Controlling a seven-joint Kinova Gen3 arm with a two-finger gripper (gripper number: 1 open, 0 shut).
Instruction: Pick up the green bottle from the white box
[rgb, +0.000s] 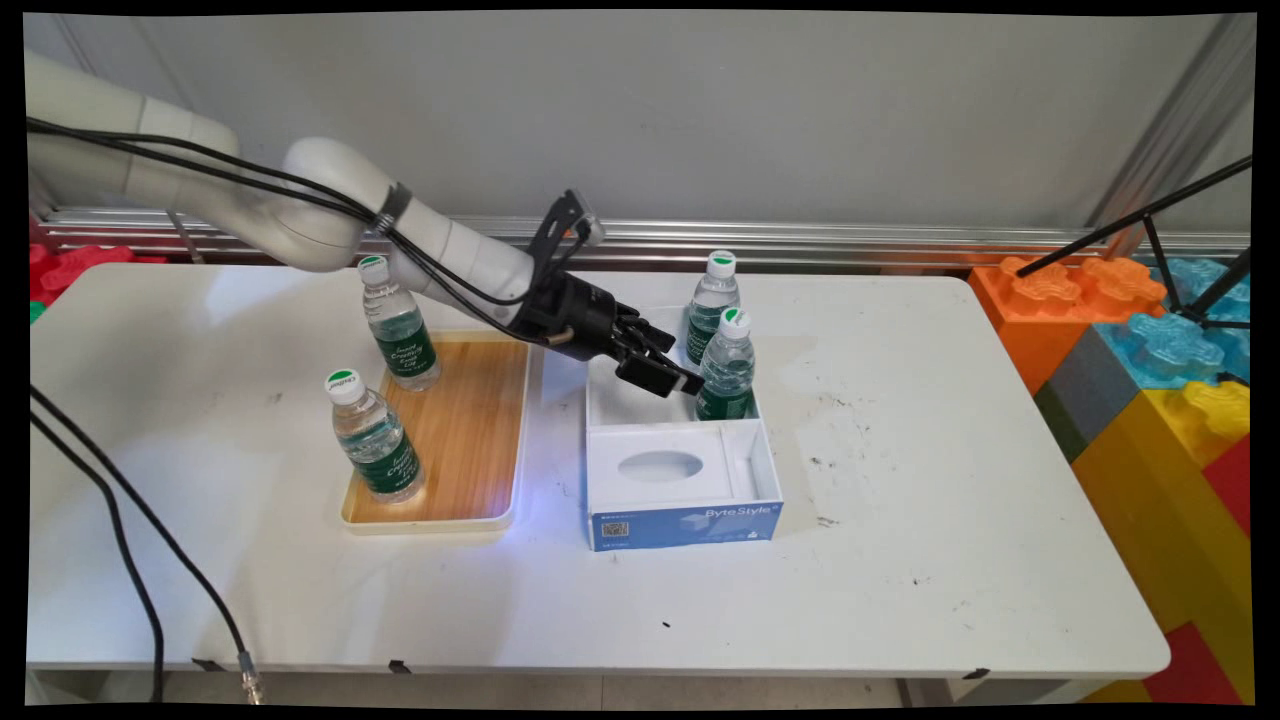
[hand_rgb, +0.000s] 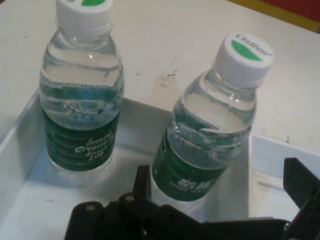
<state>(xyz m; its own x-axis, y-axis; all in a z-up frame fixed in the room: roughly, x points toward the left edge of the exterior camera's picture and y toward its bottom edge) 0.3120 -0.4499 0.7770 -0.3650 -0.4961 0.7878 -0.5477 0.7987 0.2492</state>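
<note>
On the left half of the surface a wooden tray carries two water bottles, one at its near left corner, one at its far left corner. Right of the tray stands a white box with a blue front. The end effector hangs over the box's far compartment, fingers spread wide just short of the nearer bottle without gripping it. A further bottle stands just beside, at the box's far right corner.
</note>
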